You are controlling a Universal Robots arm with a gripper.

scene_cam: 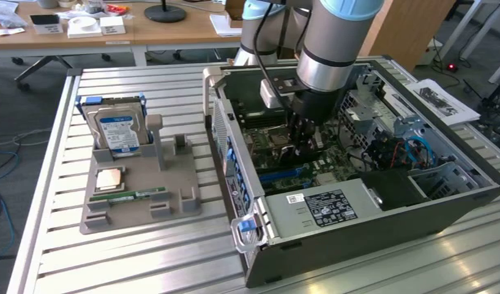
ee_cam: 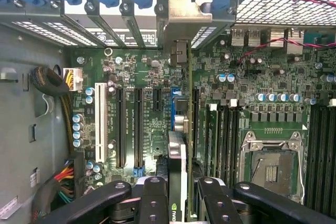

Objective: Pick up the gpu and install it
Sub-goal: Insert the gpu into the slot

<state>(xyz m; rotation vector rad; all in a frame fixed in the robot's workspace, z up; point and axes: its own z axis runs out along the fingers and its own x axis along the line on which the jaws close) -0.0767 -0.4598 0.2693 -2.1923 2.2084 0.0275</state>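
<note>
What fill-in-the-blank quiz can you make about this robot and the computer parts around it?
1. The gripper is shut on the ____, holding it edge-on above the motherboard.
2. The hard drive standing in the grey holder has a ____ label.
3. The holder sits to the exterior view's ____ of the open computer case.
Missing words: gpu; blue; left.
</note>
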